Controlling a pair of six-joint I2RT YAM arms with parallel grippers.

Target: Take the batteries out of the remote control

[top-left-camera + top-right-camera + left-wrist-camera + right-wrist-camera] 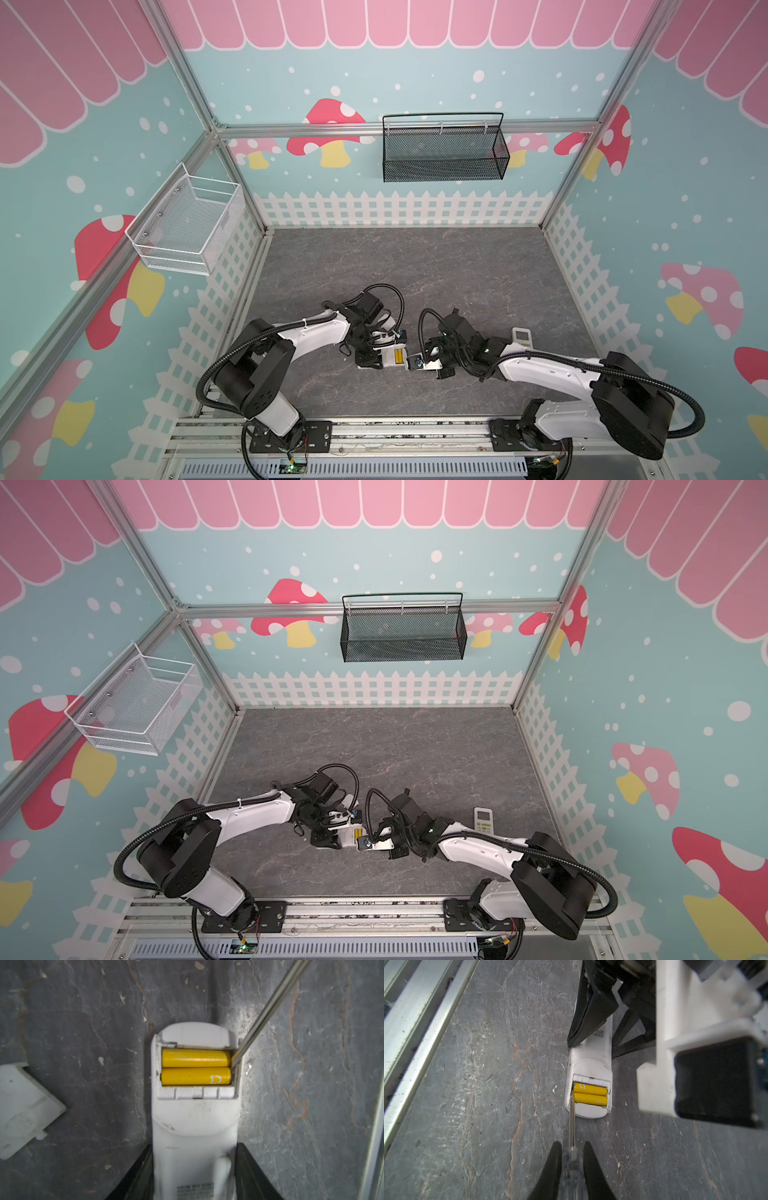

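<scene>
Clear-handled screwdriver (572,1159), clenched in the right pincer (572,1144), rests its slim steel tip at the end of two yellow cylindrical batteries (195,1076). They lie side by side in the white remote (195,1122), which the left pincer (194,1146) grasps on the veined grey bench (83,1022).

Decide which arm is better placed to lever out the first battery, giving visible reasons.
Right. The right gripper holds the screwdriver, its tip at one end of the batteries in the opened remote. The left gripper is clamped on the remote, steadying it.
</scene>
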